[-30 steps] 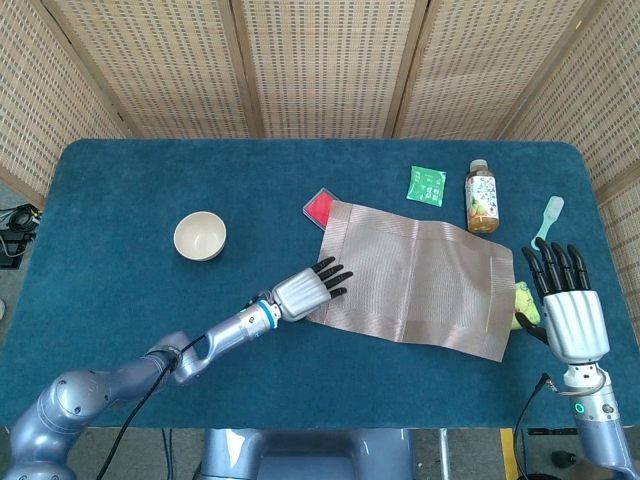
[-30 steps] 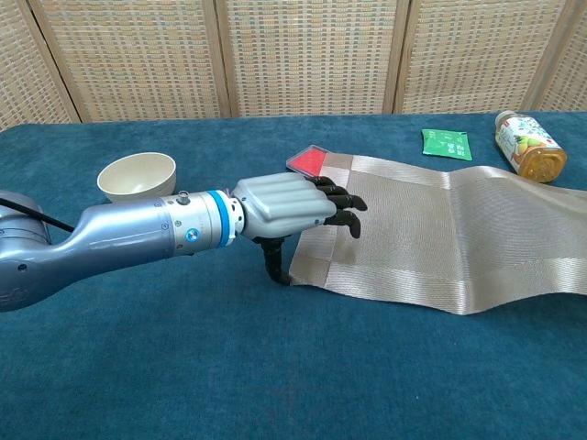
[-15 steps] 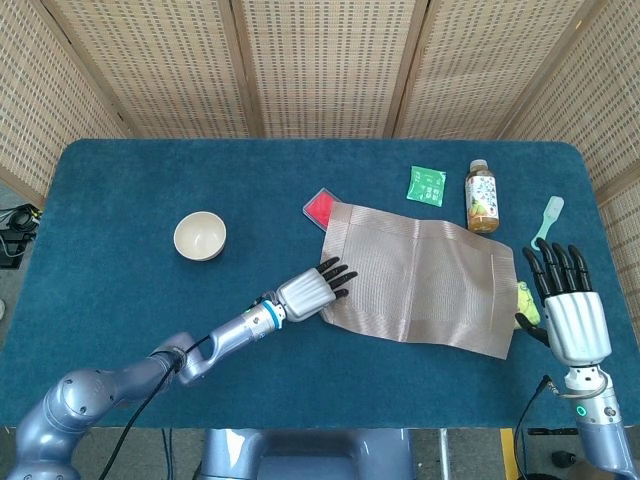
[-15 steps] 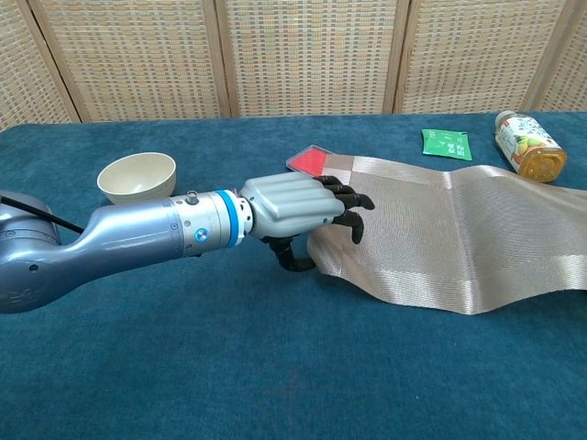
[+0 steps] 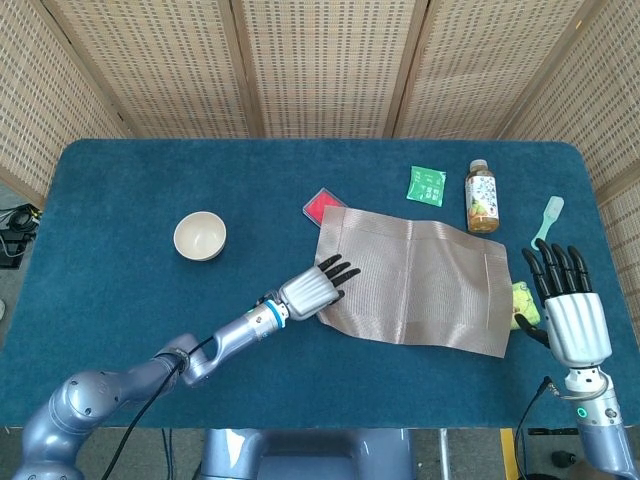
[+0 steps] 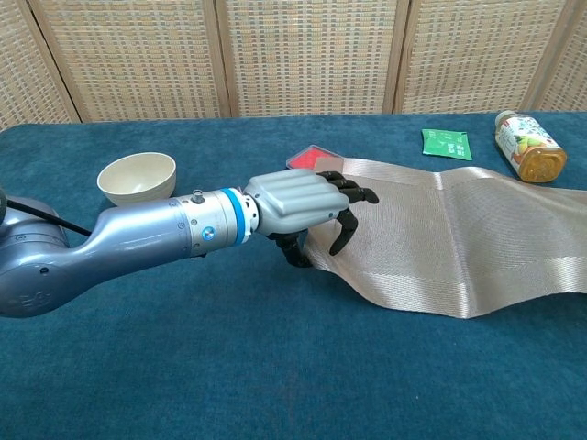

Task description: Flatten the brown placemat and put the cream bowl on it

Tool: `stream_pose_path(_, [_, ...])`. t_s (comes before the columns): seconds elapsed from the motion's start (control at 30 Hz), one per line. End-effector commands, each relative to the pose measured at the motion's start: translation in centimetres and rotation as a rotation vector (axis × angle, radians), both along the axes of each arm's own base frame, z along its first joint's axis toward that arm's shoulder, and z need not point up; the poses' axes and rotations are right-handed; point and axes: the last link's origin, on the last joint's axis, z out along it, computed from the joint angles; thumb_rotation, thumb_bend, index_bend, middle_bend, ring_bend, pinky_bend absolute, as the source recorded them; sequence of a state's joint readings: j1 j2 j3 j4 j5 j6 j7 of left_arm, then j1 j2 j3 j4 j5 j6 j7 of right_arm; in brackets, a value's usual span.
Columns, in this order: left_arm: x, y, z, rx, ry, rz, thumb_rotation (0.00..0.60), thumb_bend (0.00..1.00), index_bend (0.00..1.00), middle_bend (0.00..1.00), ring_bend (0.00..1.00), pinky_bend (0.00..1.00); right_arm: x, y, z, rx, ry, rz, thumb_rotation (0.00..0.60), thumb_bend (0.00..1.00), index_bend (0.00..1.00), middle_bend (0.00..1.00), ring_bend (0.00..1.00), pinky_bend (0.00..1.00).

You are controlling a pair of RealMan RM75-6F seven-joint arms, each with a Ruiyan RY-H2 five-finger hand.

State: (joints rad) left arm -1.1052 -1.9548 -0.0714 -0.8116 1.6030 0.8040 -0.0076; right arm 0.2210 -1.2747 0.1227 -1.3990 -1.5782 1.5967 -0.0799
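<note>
Brown placemat [image 5: 415, 280] lies rumpled, its near-left edge pinched between the left hand's [image 6: 295, 203] thumb and fingers [image 6: 353, 194]; right hand [image 5: 572, 318] hovers apart, fingers spread, empty.

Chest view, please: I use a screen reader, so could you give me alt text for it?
The robot's left hand grips the near left edge of a rumpled brown placemat on a blue table. A cream bowl sits behind its forearm; a red card, green packet and bottle lie farther back.
</note>
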Motion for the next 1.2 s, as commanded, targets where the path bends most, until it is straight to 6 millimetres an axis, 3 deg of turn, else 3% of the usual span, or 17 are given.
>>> stream_pose_path(0.03, [0.3, 0.1, 0.0, 0.008, -0.018, 0.001, 0.6, 0.45, 0.61, 0.0, 0.0, 0.0, 0.0, 0.1, 0.0, 0.002, -0.002, 0.002, 0.6, 0.0, 0.0, 0.0, 0.0, 0.0])
stream_pose_path(0.23, [0.4, 0.1, -0.1, 0.015, -0.038, 0.003, 0.6, 0.46, 0.73, 0.0, 0.0, 0.0, 0.2, 0.2, 0.0, 0.007, -0.005, 0.009, 0.6, 0.0, 0.0, 0.0, 0.0, 0.0])
stream_pose_path(0.5, [-0.1, -0.5, 0.7, 0.001, -0.085, 0.001, 0.6, 0.46, 0.77, 0.0, 0.0, 0.0, 0.2, 0.3, 0.0, 0.009, -0.009, 0.012, 0.6, 0.0, 0.0, 0.0, 0.0, 0.0])
stream_pose_path(0.87, [-3.3, -3.0, 4.8, 0.008, -0.071, -0.036, 0.6, 0.46, 0.78, 0.0, 0.0, 0.0, 0.7, 0.6, -0.3, 0.03, -0.012, 0.036, 0.6, 0.0, 0.01, 0.0, 0.0, 0.0])
stream_pose_path(1.2, [-7.7, -7.5, 8.5, -0.013, -0.001, -0.039, 0.6, 0.46, 0.78, 0.0, 0.0, 0.0, 0.9, 1.0, -0.4, 0.037, -0.014, 0.049, 0.6, 0.0, 0.01, 0.0, 0.0, 0.0])
